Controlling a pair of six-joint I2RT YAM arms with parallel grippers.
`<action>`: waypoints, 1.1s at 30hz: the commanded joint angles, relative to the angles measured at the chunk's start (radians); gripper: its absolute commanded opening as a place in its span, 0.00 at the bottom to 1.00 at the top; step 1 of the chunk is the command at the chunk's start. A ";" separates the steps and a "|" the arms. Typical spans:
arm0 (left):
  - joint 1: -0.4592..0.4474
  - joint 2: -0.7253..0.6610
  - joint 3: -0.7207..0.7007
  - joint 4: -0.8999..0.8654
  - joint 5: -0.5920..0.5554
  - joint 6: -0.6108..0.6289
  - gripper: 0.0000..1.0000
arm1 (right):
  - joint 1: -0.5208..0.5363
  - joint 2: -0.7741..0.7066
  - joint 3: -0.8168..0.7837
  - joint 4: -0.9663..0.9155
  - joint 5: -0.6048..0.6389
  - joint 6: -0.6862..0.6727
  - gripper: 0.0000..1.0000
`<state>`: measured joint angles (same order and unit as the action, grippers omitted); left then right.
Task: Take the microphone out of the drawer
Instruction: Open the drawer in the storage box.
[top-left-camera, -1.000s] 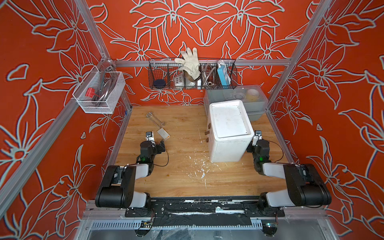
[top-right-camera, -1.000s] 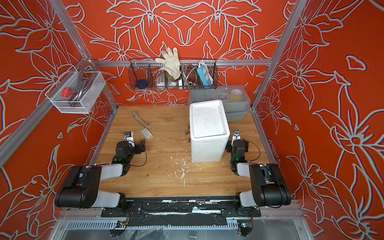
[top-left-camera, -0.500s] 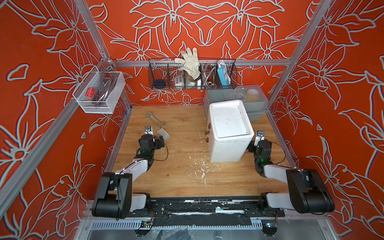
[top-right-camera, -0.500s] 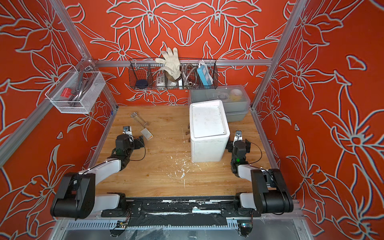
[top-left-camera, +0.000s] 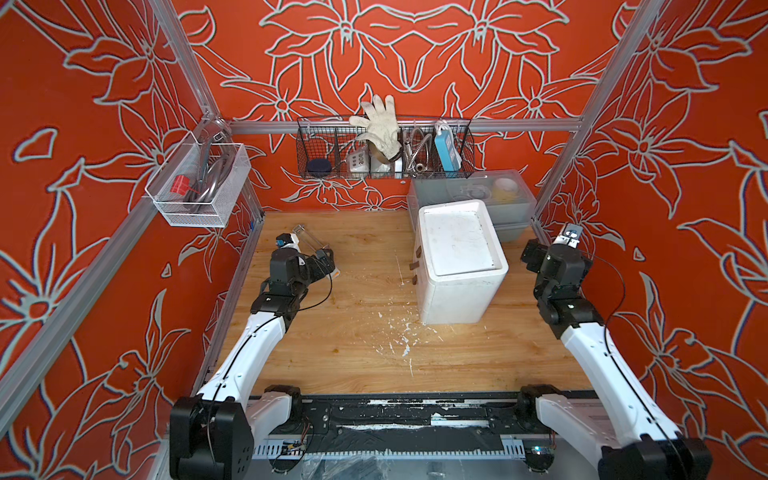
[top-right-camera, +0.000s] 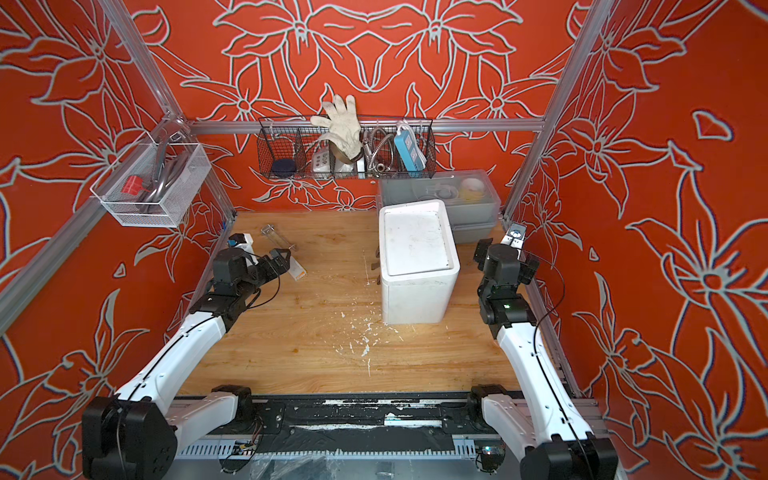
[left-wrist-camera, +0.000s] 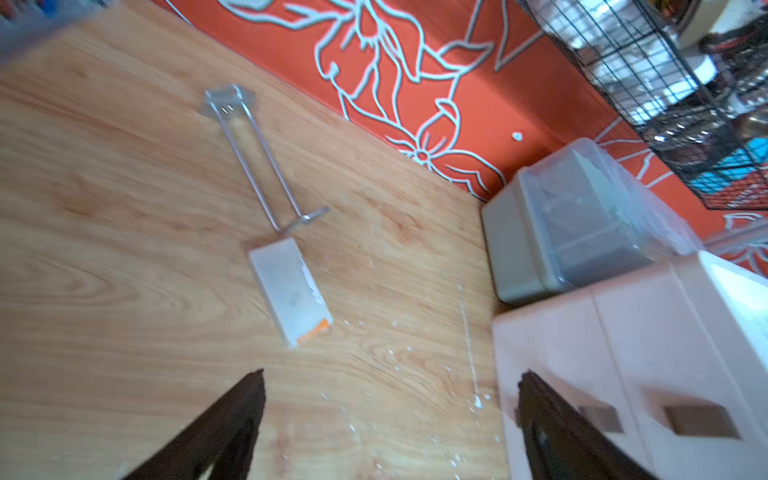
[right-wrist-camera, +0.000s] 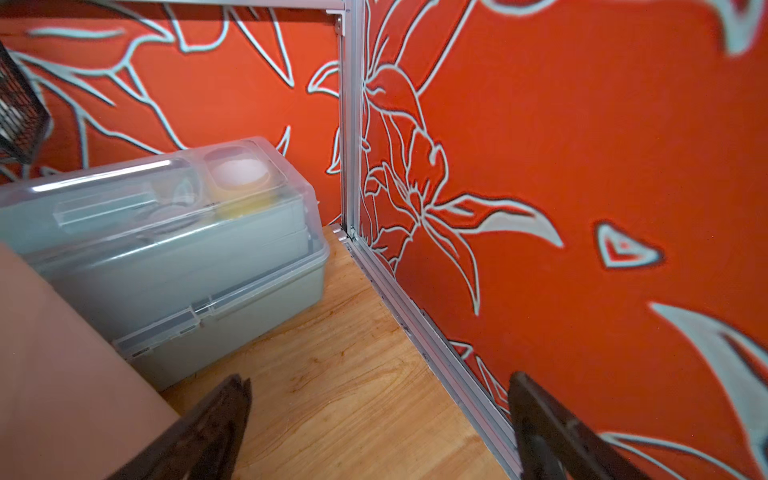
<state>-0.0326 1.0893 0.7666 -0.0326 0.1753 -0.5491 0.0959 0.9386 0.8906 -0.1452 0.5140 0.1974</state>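
Here, 2 robot arms reach over a wooden bench (top-left-camera: 353, 357) in a booth walled in orange flower print. The white drawer unit (top-left-camera: 457, 245) (top-right-camera: 415, 241) stands at the back right of the bench with its drawers pushed in, and its brown protruding handles (left-wrist-camera: 702, 420) face the left arm. The microphone cannot be seen in any view.

The left gripper (left-wrist-camera: 392, 374) (top-left-camera: 324, 261) hovers over the left side of the bench, well apart from the unit. Its fingers (left-wrist-camera: 237, 411) are spread wide with nothing between them. Just ahead of them lies a wire hook (left-wrist-camera: 266, 174) with a white, orange-tipped tag (left-wrist-camera: 291, 295) at its near end, flat on the wood.

The right gripper (right-wrist-camera: 379, 377) hangs in the gap between the drawer unit and the right wall, aimed at the back corner. Its fingers (right-wrist-camera: 216, 419) are likewise apart and empty.

A grey box with a clear lid (right-wrist-camera: 166, 249) (top-left-camera: 494, 195) sits behind the unit against the back wall. White flecks (top-left-camera: 401, 338) dot the bench in front of the unit.

A black wire basket (top-left-camera: 324, 145) hangs on the back wall (a pale work glove (top-left-camera: 380, 122) pokes out of it), and a white mesh basket (top-left-camera: 195, 203) hangs on the left wall.
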 joint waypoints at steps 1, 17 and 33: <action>-0.016 -0.001 0.032 -0.036 0.273 -0.178 0.95 | -0.003 -0.021 0.167 -0.397 -0.158 0.046 0.99; -0.209 0.342 0.052 0.612 0.675 -0.846 0.86 | 0.081 0.143 0.594 -0.909 -0.710 -0.012 0.86; -0.249 0.442 0.076 0.662 0.664 -0.854 0.85 | 0.081 0.259 0.557 -0.835 -0.673 0.020 0.50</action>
<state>-0.2752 1.5253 0.8249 0.6010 0.8249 -1.4208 0.1711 1.1866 1.4685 -1.0252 -0.1749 0.1955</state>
